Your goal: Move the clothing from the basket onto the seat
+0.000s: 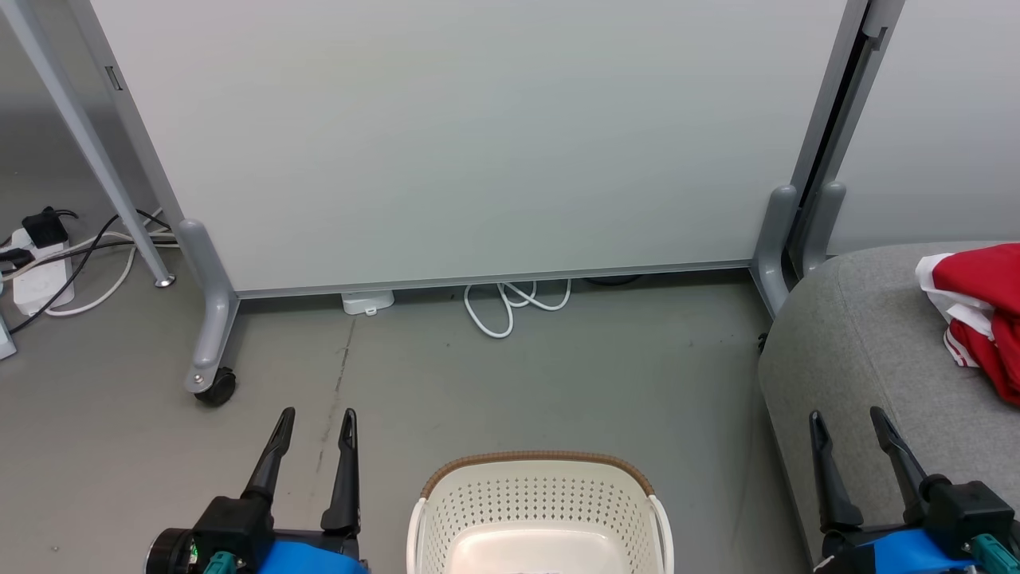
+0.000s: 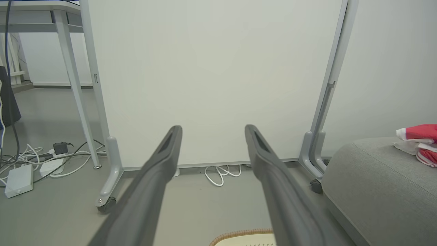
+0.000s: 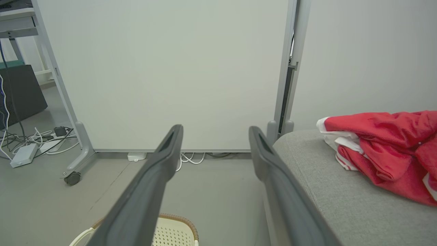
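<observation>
Holding our left gripper at lower left and right gripper at lower right, both with fingers spread apart, we see the clothing heaped on the seat at the right edge, the basket at bottom centre.

Wheeled partition panel upright on grey floor; white cable coil beneath; power strip left.

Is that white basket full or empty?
Empty, as far as shown: the laundry basket has a bare cream bottom; its near end is cropped.
</observation>
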